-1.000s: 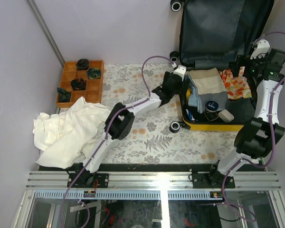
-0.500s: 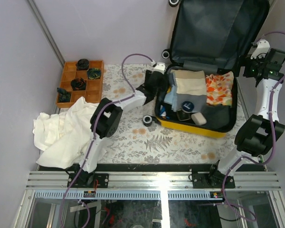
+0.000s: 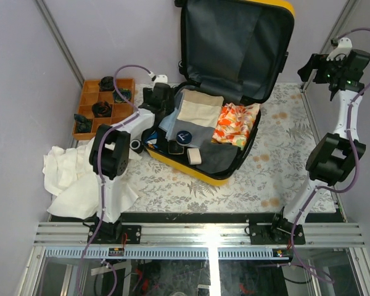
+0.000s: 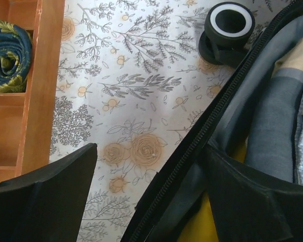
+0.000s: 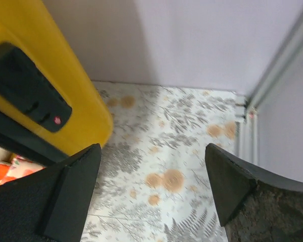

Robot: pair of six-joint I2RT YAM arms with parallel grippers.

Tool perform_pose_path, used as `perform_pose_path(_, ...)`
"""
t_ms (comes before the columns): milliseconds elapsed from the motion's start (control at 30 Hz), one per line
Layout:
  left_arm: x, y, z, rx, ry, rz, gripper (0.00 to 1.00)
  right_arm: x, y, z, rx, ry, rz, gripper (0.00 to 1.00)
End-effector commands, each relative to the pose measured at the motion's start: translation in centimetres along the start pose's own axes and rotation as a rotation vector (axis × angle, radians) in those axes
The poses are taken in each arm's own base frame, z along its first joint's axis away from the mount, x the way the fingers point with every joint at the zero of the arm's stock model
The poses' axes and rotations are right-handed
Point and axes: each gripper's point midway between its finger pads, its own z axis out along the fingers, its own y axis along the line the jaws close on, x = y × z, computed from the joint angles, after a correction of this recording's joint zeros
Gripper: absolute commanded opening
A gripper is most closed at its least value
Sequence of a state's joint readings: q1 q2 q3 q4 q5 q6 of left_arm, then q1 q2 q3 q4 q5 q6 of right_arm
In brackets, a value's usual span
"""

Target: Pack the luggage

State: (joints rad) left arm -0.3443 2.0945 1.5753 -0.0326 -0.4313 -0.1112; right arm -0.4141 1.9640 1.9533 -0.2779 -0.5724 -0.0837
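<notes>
The luggage (image 3: 186, 168), a yellow hard-shell suitcase, lies open at about the table's middle, its dark-lined lid (image 3: 234, 43) standing up at the back. Inside are a beige folded cloth (image 3: 199, 112), an orange floral cloth (image 3: 234, 123) and grey garments. My left gripper (image 3: 159, 102) is at its left rim. In the left wrist view the left gripper (image 4: 150, 148) is open astride the zipper rim (image 4: 202, 136), one finger over the table, the other inside against the lining. My right gripper (image 3: 311, 65) hangs open and empty at the back right; the right wrist view shows this gripper (image 5: 152, 147) beside the yellow lid (image 5: 55, 65).
An orange compartment tray (image 3: 124, 108) with rolled socks stands at the back left, its wall (image 4: 40, 101) close to my left finger. A white cloth (image 3: 80, 179) lies crumpled at the front left. A suitcase wheel (image 4: 227, 30) rests on the flowered tablecloth. A metal post (image 5: 272, 75) runs behind the right gripper.
The luggage has slid left across the table and turned, with my left gripper at its rim. The right gripper, earlier by the lid's edge, now stands apart from it.
</notes>
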Motion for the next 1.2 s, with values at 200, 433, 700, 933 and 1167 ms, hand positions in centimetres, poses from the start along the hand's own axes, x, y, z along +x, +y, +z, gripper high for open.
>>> perform_pose_path(200, -4.0, -0.1, -6.5, 0.322, -0.007, -0.11, 0.97, -8.7, 11.3, 0.1, -0.351, -0.275, -0.074, 0.94)
perform_pose_path(433, -5.9, 2.8, -9.2, 0.467, 0.005, -0.206, 1.0, -8.1, 15.2, 0.3, -0.518, -0.273, -0.097, 0.89)
perform_pose_path(700, -9.8, 5.3, -11.1, 0.515, -0.099, -0.234, 1.0, -6.4, 20.3, -1.1, -0.679, -0.244, -0.125, 0.76)
perform_pose_path(933, -10.9, 9.0, -12.1, 0.455, -0.122, -0.239, 1.0, -1.9, 22.2, -5.5, -0.723, -0.147, -0.184, 0.67)
perform_pose_path(1167, -8.0, 12.8, -13.1, 0.48, -0.059, -0.25, 1.0, 4.6, 20.8, -9.1, -0.633, 0.0, -0.215, 0.65)
